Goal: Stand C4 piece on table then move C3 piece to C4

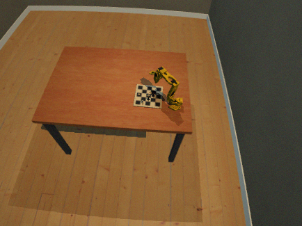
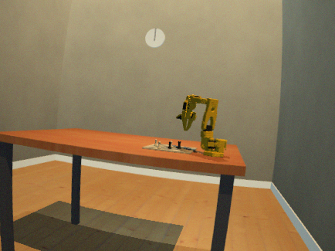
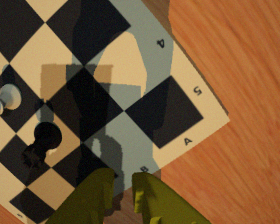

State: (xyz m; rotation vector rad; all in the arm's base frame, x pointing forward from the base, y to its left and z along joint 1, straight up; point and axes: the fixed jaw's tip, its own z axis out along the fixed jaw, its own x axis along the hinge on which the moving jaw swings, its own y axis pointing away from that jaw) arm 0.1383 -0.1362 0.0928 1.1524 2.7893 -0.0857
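A small chessboard (image 1: 149, 96) lies on the table beside the yellow arm's base (image 1: 175, 103). In the side view, two black pieces (image 2: 178, 143) (image 2: 170, 144) and pale pieces (image 2: 157, 142) stand upright on the board. My gripper (image 2: 186, 127) hangs above the board's near-arm end, slightly open and empty. In the wrist view the fingers are slightly apart over the board's corner near the labels 4, 5 and A. A black pawn (image 3: 43, 141) and part of a white piece (image 3: 8, 100) stand to the left of the fingers. I cannot tell which squares they are on.
The board sits near the table's right front corner (image 1: 189, 130). The arm's shadow covers part of the board (image 3: 94, 97).
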